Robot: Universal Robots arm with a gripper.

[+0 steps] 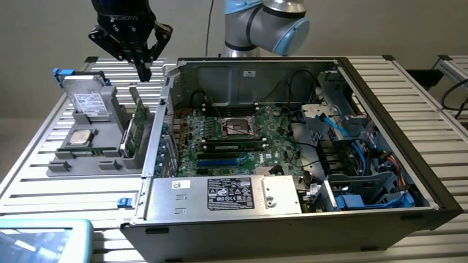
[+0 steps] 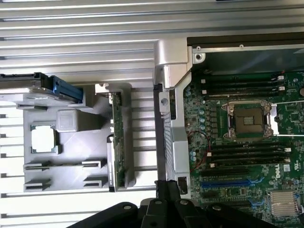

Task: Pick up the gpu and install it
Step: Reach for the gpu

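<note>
The gpu (image 1: 135, 130) stands on edge in a slot of the grey holder (image 1: 98, 164) on the exterior view's left, its green board facing out. In the wrist view the gpu (image 2: 118, 142) appears edge-on as a thin green strip in the grey holder (image 2: 71, 166). My gripper (image 1: 144, 74) hangs high above the case wall, to the right of the card, shut and holding nothing. The black gripper (image 2: 167, 187) in the wrist view sits over the case wall, beside the card and apart from it.
The open computer case (image 1: 241, 76) lies beside the holder, with its motherboard (image 1: 227, 137) and blue slot (image 1: 219, 163) exposed. The holder also carries a hard drive (image 1: 89, 101) and a processor (image 1: 79, 137). A teal object (image 1: 44, 241) lies at the near corner.
</note>
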